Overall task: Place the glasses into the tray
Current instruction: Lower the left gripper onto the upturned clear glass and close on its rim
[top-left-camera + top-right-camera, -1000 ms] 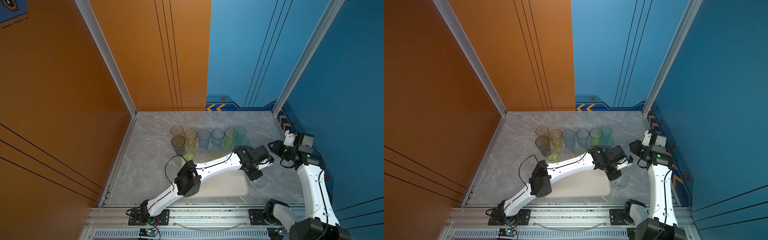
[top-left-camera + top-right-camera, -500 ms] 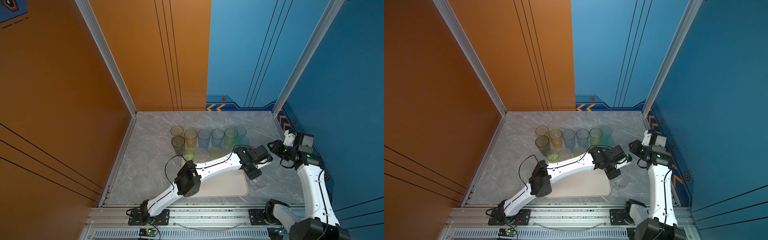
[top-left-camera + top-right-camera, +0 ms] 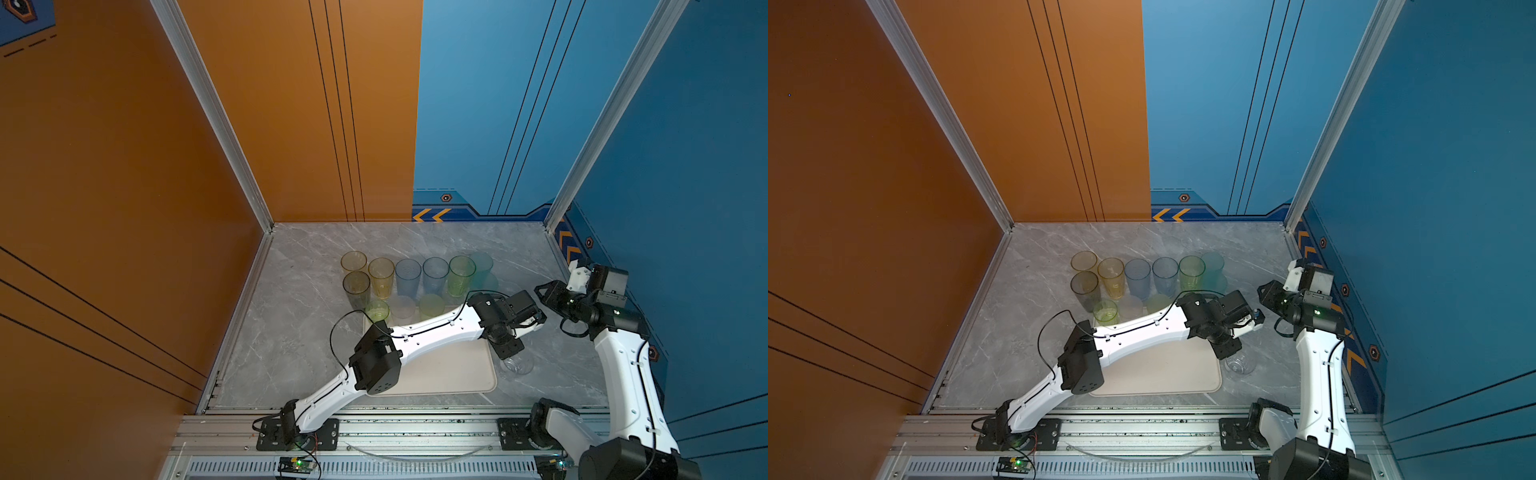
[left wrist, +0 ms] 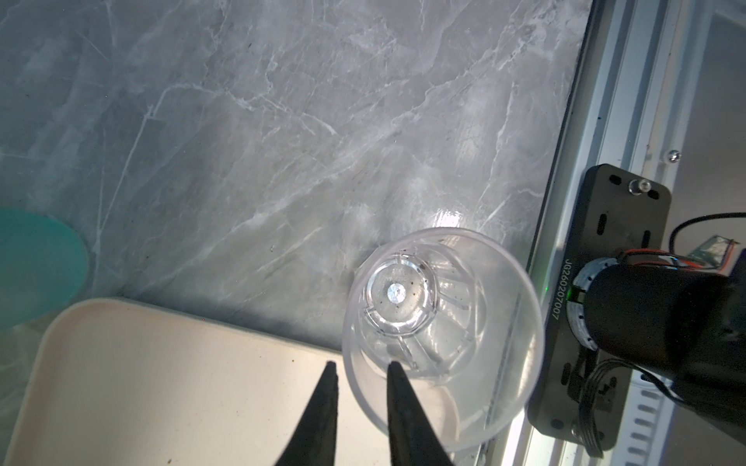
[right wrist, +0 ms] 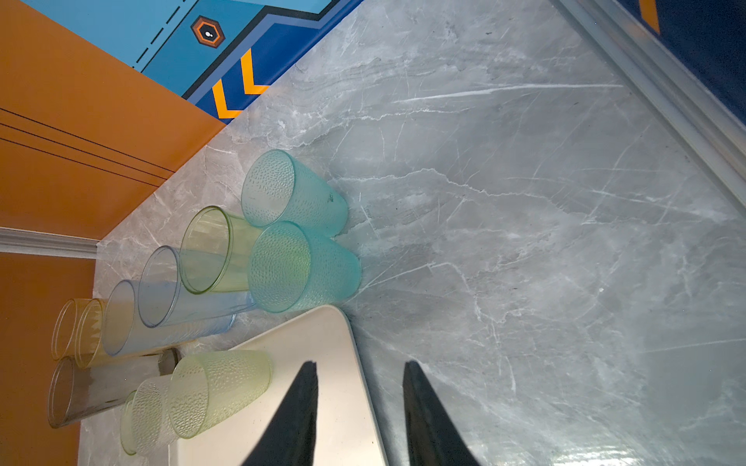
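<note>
A clear plastic tumbler (image 3: pixel 517 365) (image 3: pixel 1239 365) stands upright on the grey marbled bench (image 3: pixel 299 332). It is just beside the near right corner of the flat cream-white rectangular tray (image 3: pixel 449 370) and outside its rim, as both top views show. The white left arm (image 3: pixel 432 332) reaches across the tray to it, and the left jaws hang at the tumbler's lip. In the left wrist view one black finger (image 4: pixel 323 415) is outside the wall, over the tray, and its partner is inside the cup, so the wall runs between them. The left jaws stand narrow, with a sliver of space showing on either side of the wall, and they pinch nothing. The right jaws show in the right wrist view as two black fingers (image 5: pixel 290 415). They stand moderately apart and empty, above the tray's right rim and the bare bench beside it. A short yellow-green dimpled tumbler (image 5: pixel 218 391) stands in the tray by its far rim, with a clear dimpled tumbler (image 5: pixel 153 407) just beside it. Two teal dimpled tumblers (image 5: pixel 302 266) stand together on the bench just past the tray's far right corner. Beyond the tray is a row of taller smooth glasses: a green tumbler (image 3: pixel 461 272), two blue tumblers (image 3: pixel 408 274), a yellow tumbler (image 3: pixel 381 274) and a smoky grey tumbler (image 3: pixel 356 286).
</note>
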Controlling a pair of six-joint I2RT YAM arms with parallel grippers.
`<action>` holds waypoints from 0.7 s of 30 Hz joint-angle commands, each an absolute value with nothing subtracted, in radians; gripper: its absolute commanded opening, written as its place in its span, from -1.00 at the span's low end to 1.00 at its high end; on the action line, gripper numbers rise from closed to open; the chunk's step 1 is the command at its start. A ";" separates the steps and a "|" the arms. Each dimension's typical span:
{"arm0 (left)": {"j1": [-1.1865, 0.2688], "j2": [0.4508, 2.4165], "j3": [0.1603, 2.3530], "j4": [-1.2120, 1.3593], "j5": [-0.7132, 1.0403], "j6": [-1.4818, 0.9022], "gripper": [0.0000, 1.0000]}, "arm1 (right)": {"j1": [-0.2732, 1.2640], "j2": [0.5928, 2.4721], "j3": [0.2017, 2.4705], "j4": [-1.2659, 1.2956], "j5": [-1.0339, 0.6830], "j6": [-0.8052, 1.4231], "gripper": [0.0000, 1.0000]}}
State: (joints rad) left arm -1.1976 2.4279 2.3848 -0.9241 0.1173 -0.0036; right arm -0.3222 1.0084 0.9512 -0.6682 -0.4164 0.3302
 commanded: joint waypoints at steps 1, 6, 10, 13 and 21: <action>-1.190 2.462 2.423 -0.961 0.147 0.003 -0.53 | -0.330 0.989 0.937 -0.652 -0.433 0.313 -0.31; -1.191 2.474 2.430 -0.975 0.149 0.006 -0.53 | -0.337 0.977 0.939 -0.652 -0.421 0.320 -0.31; -1.192 2.474 2.424 -0.977 0.140 0.008 -0.53 | -0.373 0.945 0.940 -0.650 -0.390 0.330 -0.31; -1.193 2.476 2.427 -0.978 0.140 0.008 -0.55 | -0.415 0.930 0.941 -0.648 -0.400 0.336 -0.31; -1.190 2.483 2.430 -0.978 0.143 0.008 -0.66 | -0.431 0.936 0.929 -0.634 -0.436 0.342 -0.31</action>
